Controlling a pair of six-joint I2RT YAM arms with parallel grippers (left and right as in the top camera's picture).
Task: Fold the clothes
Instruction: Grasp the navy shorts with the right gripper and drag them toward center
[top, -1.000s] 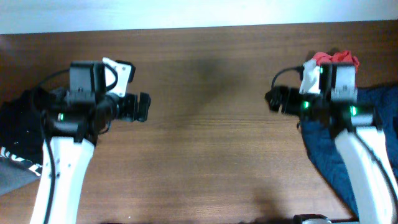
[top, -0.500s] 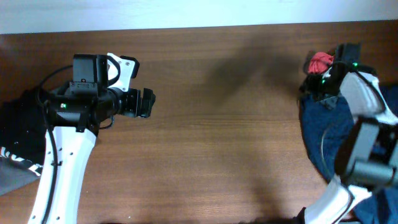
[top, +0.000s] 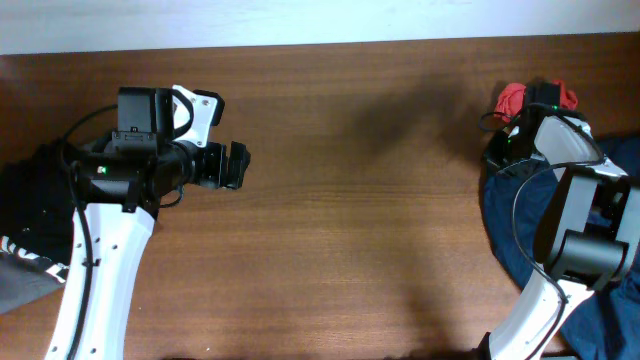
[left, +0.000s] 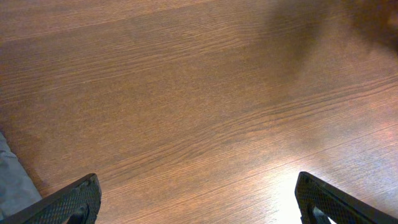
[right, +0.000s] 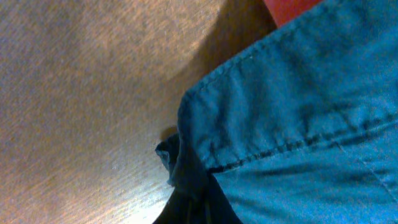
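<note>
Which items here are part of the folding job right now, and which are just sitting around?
In the job:
- blue garment, with the right arm bent over it

Lying about, untouched by either arm:
- black garment
- grey cloth
- red cloth
</note>
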